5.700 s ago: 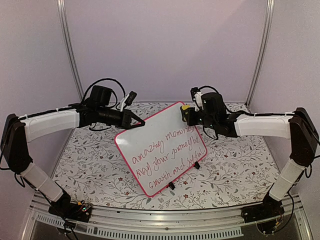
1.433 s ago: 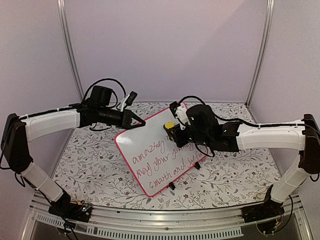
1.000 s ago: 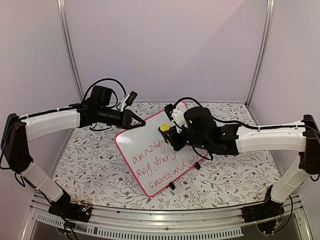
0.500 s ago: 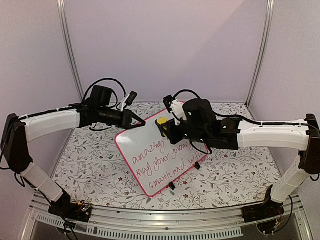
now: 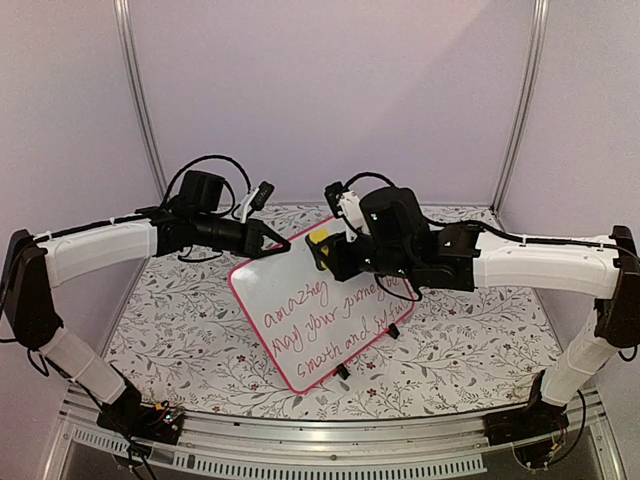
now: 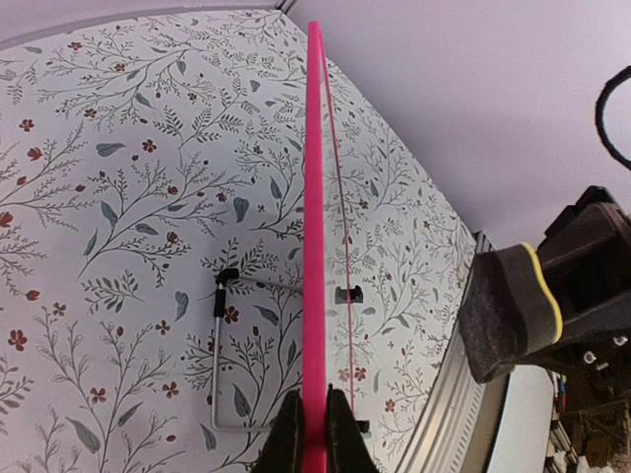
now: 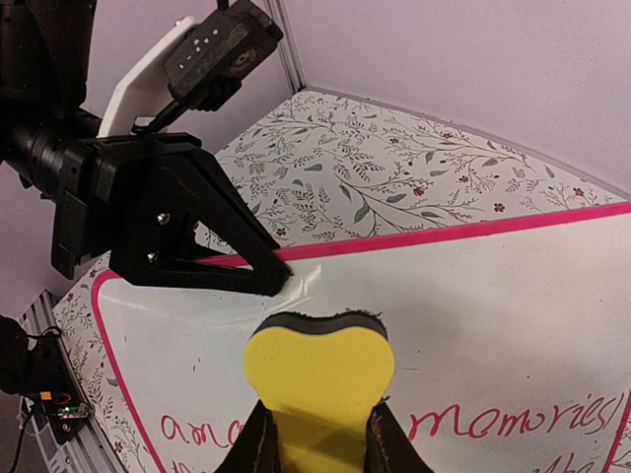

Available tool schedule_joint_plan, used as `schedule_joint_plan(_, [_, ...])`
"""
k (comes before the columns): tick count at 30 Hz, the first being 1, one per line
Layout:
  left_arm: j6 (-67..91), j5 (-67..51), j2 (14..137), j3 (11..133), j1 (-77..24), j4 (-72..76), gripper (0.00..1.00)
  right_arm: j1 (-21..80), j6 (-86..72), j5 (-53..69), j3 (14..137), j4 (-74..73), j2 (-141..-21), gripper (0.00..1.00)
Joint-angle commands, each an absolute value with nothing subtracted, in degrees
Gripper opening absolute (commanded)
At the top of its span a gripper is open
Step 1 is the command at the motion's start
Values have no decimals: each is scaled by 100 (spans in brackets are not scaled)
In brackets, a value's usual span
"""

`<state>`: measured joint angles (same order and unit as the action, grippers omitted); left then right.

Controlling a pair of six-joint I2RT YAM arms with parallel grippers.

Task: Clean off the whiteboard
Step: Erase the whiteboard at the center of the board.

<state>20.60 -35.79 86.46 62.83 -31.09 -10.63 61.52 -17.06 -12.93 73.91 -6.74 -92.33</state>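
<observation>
The whiteboard (image 5: pixel 275 285), pink-framed and tilted, carries three lines of red handwriting. My left gripper (image 5: pixel 283 247) is shut on its upper left edge; the left wrist view shows the pink frame (image 6: pixel 315 197) edge-on, pinched in the left gripper (image 6: pixel 315 399). My right gripper (image 5: pixel 325 252) is shut on a yellow eraser (image 5: pixel 318 238) with a dark felt face. In the right wrist view the eraser (image 7: pixel 317 370) sits in the right gripper (image 7: pixel 317 422), above the word "amazing" on the whiteboard (image 7: pixel 493 315) and just below the left gripper (image 7: pixel 276 281). From the left wrist the eraser (image 6: pixel 508 310) shows at the right.
A floral cloth (image 5: pixel 180 320) covers the table between purple walls. Two black clip feet (image 5: pixel 394 330) (image 5: pixel 342 372) sit on the board's lower edge. Behind the board lies a wire stand (image 6: pixel 219 355). An aluminium rail (image 5: pixel 320 440) runs along the near edge.
My right arm has carried the eraser left and up over the board, close to the left gripper. The left arm and the board have not moved. The writing looks unchanged.
</observation>
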Motion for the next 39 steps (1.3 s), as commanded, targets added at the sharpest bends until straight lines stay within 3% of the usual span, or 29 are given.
schedule_joint_plan(1, [1729, -3390, 8514, 6218, -3171, -952, 0, 6225, -1840, -1199, 7497, -768, -9348, 23])
schedule_joint_plan(15, [1740, -3374, 8447, 6175, -3164, -918, 0, 6231, -1154, -874, 8119, -862, -9694, 24])
schedule_joint_plan(24, [1780, -3357, 8619, 6163, -3169, -910, 0, 6232, -1058, -1354, 8349, -1425, -9808, 24])
schedule_joint_plan(39, [1941, -3131, 8531, 6121, -3188, -851, 0, 7110, -651, -2068, 7456, -1237, -9520, 24])
